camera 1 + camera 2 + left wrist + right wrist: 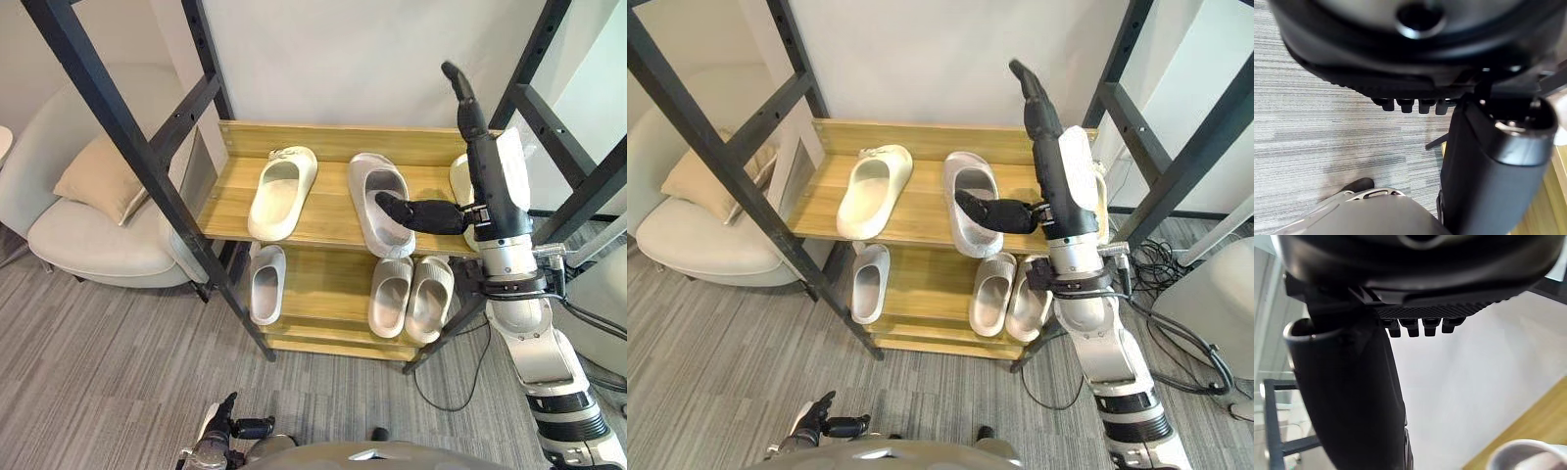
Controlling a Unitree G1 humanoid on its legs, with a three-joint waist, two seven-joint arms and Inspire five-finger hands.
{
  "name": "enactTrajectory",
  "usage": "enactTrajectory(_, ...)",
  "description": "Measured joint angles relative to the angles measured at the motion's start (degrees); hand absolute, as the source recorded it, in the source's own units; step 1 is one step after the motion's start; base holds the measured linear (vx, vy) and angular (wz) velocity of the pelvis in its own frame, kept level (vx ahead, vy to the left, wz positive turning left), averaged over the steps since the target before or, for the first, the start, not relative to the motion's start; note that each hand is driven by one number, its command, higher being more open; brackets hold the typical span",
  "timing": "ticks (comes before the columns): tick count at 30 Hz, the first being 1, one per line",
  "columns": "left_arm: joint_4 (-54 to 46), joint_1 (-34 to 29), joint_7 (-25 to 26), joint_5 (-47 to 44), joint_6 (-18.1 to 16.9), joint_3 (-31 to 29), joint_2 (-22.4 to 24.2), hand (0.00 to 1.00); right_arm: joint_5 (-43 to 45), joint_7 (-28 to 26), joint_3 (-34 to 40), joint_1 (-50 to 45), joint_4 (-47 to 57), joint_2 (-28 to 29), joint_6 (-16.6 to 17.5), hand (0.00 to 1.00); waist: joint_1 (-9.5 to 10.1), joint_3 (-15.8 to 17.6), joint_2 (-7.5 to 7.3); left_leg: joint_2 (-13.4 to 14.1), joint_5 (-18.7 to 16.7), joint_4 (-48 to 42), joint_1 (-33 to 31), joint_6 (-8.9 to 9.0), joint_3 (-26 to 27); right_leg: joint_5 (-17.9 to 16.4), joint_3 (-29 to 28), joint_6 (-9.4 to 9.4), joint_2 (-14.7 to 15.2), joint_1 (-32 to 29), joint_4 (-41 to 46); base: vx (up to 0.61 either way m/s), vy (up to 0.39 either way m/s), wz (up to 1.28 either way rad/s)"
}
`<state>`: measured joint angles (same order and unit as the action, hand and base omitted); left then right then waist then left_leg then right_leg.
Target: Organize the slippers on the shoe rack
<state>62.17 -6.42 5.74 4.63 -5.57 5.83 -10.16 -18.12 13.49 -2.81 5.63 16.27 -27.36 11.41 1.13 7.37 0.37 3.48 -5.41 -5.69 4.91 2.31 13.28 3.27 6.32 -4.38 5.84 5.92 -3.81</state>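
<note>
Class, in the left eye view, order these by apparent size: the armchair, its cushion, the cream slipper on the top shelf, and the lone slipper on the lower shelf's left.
1. armchair
2. cushion and cream slipper: too alike to rank
3. lone slipper, though it lies farther from the camera

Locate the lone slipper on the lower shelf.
Left eye view: the lone slipper lies at the lower shelf's left end, below the cream slipper, left of the pair.
</note>
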Motion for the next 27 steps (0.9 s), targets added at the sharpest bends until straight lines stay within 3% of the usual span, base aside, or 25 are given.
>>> enactTrajectory(12, -0.11, 0.03, -0.09, 0.0, -0.22, -0.02, -0.69, 1.0, -1.04, 0.53, 0.06, 0.0, -7.39, 0.04, -3.89, 1.0, 0.31, 0.74, -1.23, -0.41, -0.15, 0.43, -0.1, -0.24, -1.53, 0.2, 0.21, -0.3, 0.12, 0.19, -0.89, 0.01, -0.001, 0.0)
enactTrajectory(27, -0.96, 0.22, -0.69, -0.07, -0.24, -0.59, -1.43, 1.0, -0.77, 0.53, -1.15, 6.4, -15.55, 0.18, -4.17, 1.0, 1.48, 0.93, -2.92, -0.78, -0.05, 0.59, -1.91, -0.48, -2.7, 0.42, 0.9, -0.43, 0.25, -1.3, -1.0, 0.0, 0.001, 0.02)
